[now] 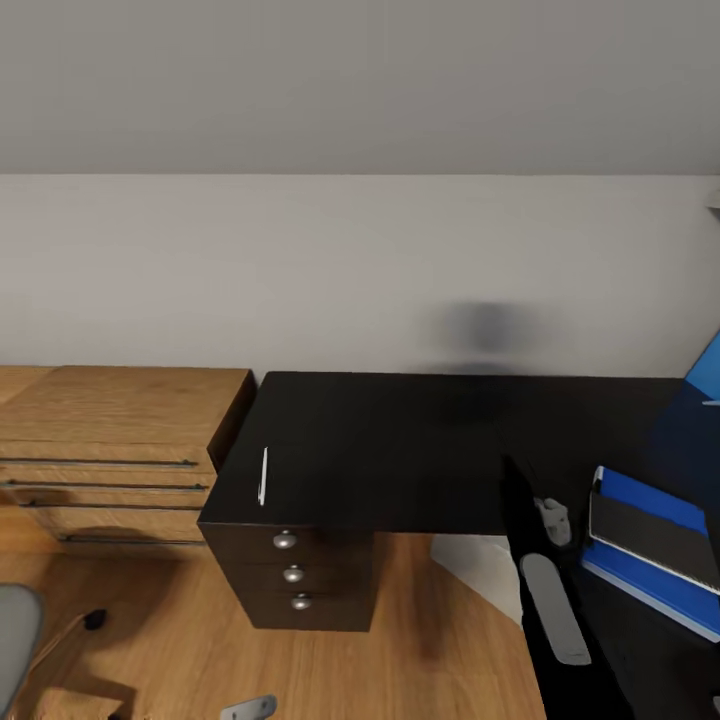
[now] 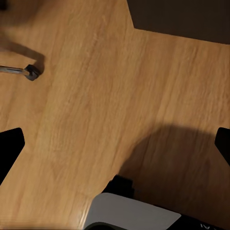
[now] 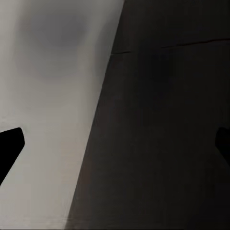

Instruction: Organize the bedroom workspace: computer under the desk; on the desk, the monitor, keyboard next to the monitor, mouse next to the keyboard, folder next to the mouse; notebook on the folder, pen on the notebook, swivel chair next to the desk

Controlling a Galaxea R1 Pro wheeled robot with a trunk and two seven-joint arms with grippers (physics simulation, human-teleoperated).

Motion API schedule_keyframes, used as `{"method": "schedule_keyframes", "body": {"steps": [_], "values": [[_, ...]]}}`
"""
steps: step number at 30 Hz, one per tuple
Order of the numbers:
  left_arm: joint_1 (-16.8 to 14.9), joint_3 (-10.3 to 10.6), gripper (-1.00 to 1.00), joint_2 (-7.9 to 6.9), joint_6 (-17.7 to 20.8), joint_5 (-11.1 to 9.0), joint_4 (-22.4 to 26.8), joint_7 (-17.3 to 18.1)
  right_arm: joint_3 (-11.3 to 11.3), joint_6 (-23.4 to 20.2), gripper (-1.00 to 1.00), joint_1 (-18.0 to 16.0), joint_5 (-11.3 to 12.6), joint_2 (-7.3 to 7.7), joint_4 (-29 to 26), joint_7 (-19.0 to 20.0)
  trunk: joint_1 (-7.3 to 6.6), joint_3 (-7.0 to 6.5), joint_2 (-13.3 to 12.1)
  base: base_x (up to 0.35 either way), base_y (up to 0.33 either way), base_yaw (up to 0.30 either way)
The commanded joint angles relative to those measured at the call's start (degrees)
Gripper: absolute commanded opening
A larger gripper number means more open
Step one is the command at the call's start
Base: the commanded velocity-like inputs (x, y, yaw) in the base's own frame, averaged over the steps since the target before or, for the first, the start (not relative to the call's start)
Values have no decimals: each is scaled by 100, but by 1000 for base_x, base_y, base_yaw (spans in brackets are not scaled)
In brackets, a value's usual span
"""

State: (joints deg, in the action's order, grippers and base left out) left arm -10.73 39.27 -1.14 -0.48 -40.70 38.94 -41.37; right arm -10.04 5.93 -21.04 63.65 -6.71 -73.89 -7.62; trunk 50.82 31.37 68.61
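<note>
A thin white pen lies on the black desk, near its left front corner above the drawers. At the desk's right end a blue folder lies flat with a dark-faced notebook on top. A blue-lit screen corner, cut off by the frame, shows at the far right. The swivel chair's grey seat and a caster are at lower left. My right arm reaches over the desk's front edge; its gripper is open over the desk top. My left gripper hangs open above the floor.
A wooden dresser with drawers stands against the wall left of the desk. Three knobbed desk drawers face me. Wood floor lies between the chair and the desk. The robot's white base shows under the left gripper.
</note>
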Motion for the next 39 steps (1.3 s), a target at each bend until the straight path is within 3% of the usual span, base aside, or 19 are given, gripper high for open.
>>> {"method": "schedule_keyframes", "body": {"steps": [1, 4, 9, 13, 16, 22, 33, 39], "values": [[-8, 45, 100, -9, -5, -43, 9, -44, 191, 20, 100, 5, -79, -5, -6, -10, 0, 4, 4, 0, 0, 119], [-8, 45, 100, -9, -5, -43, 11, -44, 628, 14, 100, 26, -257, 3, -20, -5, 0, 3, 4, 0, 0, 59], [-8, 45, 100, -9, -5, -43, 11, -46, 995, -2, 100, 89, -334, 40, -24, -9, 0, 2, 4, 0, 0, 15], [-8, 45, 100, -9, -5, -43, 9, -44, 1051, 5, 100, 116, -340, 39, -34, 48, 0, 2, 4, 0, 0, 2], [-8, 45, 100, -9, -5, -43, 10, -44, 1078, 18, 100, 224, -342, 33, -22, 544, 0, 2, 4, 0, 0, 0], [-8, 37, 100, -9, -12, -36, 14, -43, 1085, 8, 100, 258, -310, 21, -12, 785, 0, 2, 4, 0, 48, 0], [-8, 31, 100, -16, -240, -22, 24, -46, 1098, 29, 100, 258, -352, 4, -12, 764, 0, -1, 4, 26, 305, 89], [-8, 44, 100, -29, -951, -14, 70, -48, 1138, 31, 100, 258, -375, 3, 3, 534, 0, -14, 4, 106, 315, 250]]}}
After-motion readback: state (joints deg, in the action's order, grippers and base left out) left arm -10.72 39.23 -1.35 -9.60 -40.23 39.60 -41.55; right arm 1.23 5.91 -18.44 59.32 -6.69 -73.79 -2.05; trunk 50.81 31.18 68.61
